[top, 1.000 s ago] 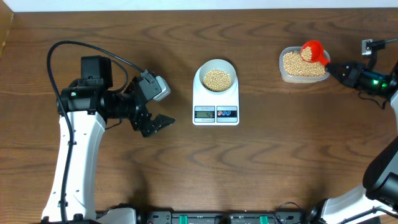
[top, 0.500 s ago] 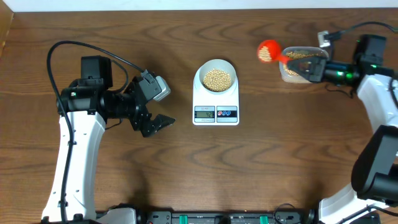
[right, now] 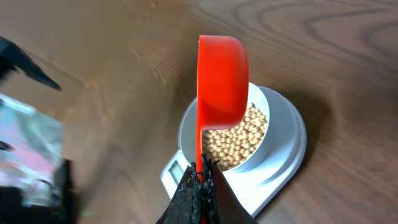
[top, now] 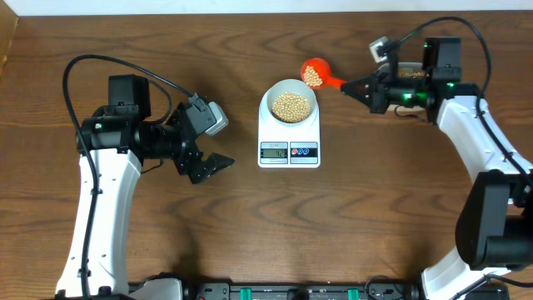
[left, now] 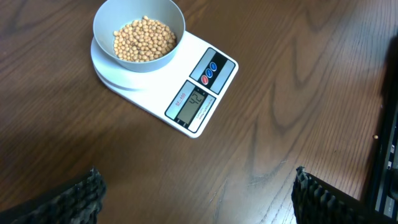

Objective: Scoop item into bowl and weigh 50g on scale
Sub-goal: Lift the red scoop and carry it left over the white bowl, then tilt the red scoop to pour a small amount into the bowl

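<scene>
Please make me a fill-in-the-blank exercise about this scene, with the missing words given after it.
1. The scoop in the right gripper is ____ in colour.
2. The bowl of beans stands ____ the scale.
3. The left gripper is ____ and holds nothing.
Missing words: red; on; open.

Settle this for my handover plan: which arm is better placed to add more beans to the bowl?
Right. The right gripper is shut on the red scoop, which holds beans just beside the bowl on the scale. The left gripper is open and empty, away on the scale's left.
</scene>
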Robot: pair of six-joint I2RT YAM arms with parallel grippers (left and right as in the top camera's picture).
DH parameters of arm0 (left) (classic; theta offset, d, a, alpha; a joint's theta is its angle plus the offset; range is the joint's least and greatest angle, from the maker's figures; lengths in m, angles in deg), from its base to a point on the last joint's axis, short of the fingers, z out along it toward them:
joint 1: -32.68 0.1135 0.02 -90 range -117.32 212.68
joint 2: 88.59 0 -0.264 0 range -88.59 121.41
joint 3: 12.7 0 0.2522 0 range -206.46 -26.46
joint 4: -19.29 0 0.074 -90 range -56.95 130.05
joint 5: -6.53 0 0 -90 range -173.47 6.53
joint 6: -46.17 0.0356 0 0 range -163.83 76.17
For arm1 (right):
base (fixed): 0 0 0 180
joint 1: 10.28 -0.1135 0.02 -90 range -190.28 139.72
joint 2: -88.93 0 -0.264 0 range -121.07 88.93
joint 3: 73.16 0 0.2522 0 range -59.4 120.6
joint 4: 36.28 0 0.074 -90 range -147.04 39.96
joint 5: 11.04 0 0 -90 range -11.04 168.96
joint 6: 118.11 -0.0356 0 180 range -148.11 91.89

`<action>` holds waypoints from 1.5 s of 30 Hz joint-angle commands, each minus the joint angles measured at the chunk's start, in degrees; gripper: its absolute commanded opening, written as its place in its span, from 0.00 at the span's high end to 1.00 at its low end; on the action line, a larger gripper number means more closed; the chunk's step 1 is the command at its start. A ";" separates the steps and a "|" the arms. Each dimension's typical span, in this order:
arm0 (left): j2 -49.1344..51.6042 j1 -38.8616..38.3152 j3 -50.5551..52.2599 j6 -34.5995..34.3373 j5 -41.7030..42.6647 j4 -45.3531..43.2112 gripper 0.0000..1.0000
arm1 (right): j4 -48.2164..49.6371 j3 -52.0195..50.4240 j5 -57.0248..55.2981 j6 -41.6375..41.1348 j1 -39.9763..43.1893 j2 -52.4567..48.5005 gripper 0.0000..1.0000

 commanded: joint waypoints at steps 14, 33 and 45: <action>-0.11 0.28 -0.87 0.37 0.72 0.17 0.02 | -0.07 -0.04 -7.45 17.73 -5.22 -0.57 0.99; -0.11 0.28 -0.87 0.37 0.72 0.17 0.02 | 0.37 -0.04 -8.15 20.57 -5.22 -0.57 0.99; -0.11 0.28 -0.87 0.37 0.72 0.17 0.02 | 0.37 -0.04 -8.17 20.57 -5.22 -0.57 0.99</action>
